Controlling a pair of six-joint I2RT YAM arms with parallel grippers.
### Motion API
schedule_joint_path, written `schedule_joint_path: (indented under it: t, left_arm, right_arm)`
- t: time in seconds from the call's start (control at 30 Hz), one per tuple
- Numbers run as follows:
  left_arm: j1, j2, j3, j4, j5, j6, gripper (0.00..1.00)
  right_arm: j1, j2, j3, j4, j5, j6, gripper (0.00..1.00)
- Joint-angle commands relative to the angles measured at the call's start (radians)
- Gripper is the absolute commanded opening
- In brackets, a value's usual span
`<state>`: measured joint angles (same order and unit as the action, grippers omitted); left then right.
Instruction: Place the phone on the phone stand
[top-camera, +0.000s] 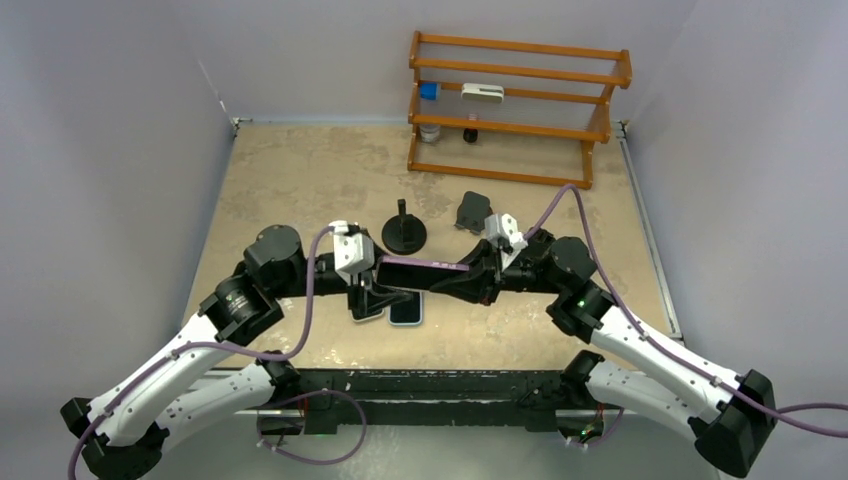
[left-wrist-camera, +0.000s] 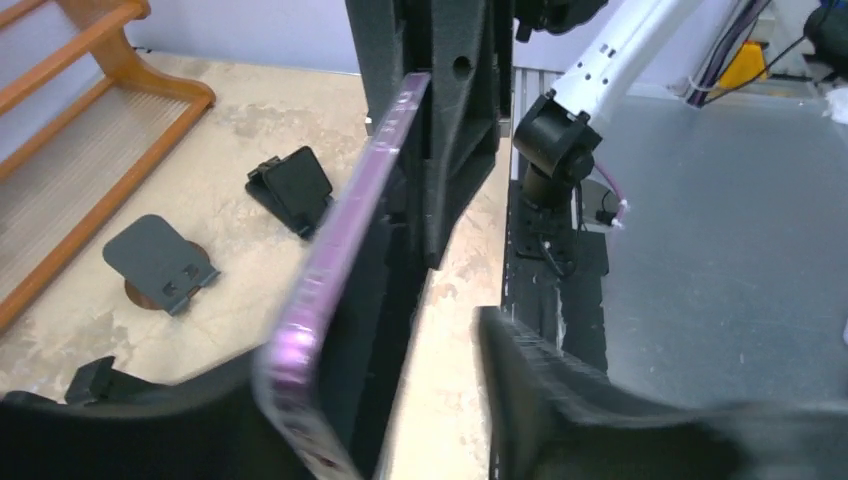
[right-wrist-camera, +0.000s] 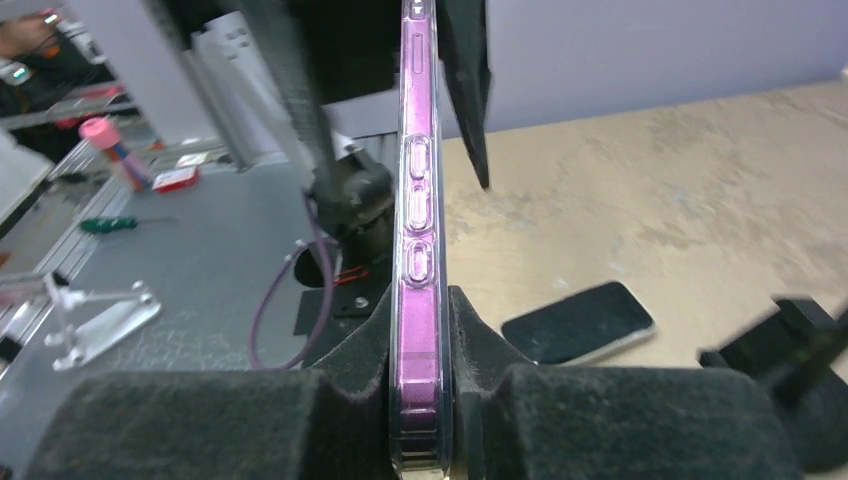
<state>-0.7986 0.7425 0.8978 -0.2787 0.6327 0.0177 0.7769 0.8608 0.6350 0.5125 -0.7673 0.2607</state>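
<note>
Phone in clear purple case (right-wrist-camera: 418, 250) on edge, long axis gripper to gripper; right gripper (right-wrist-camera: 420, 400) clamps it, left gripper (left-wrist-camera: 390, 400) wide.

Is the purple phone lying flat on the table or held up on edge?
Held on edge, off the table: the right gripper clamps the phone by its two faces, with its button edge toward the wrist camera.

Ref: round stand (top-camera: 404, 232) on surface (top-camera: 300, 180). Folding stand (top-camera: 472, 212) just right of it. Rack (top-camera: 515, 105) behind it, well apart. Raised phone (top-camera: 425, 266) before it, off surface. Second phone (top-camera: 407, 310) flat on surface, further before it.
</note>
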Motion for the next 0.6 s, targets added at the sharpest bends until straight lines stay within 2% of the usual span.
schedule_joint_path:
  t: [0.0, 0.07, 0.2, 0.27, 0.43, 0.57]
  left_arm:
    - [0.003, 0.03, 0.052, 0.072, -0.089, 0.041, 0.67]
    - [0.003, 0.075, 0.065, 0.043, -0.152, 0.065, 0.75]
    - [0.026, 0.158, 0.11, -0.036, -0.269, 0.147, 0.77]
    - [0.071, 0.177, 0.089, -0.04, -0.307, 0.188, 0.76]
    - [0.207, 0.197, 0.008, 0.063, -0.27, 0.214, 0.75]
    - [0.339, 0.259, -0.004, 0.143, -0.135, 0.193, 0.74]
  right_arm:
    - [-0.067, -0.049, -0.018, 0.089, 0.152, 0.099, 0.0]
    - [-0.108, -0.052, -0.022, 0.12, 0.148, 0.115, 0.0]
    - [-0.192, -0.043, -0.022, 0.167, 0.142, 0.133, 0.0]
    - [-0.209, -0.036, -0.017, 0.169, 0.187, 0.134, 0.0]
    - [-0.23, -0.041, -0.002, 0.14, 0.355, 0.134, 0.0]
    - [-0.252, -0.032, 0.013, 0.128, 0.369, 0.118, 0.0]
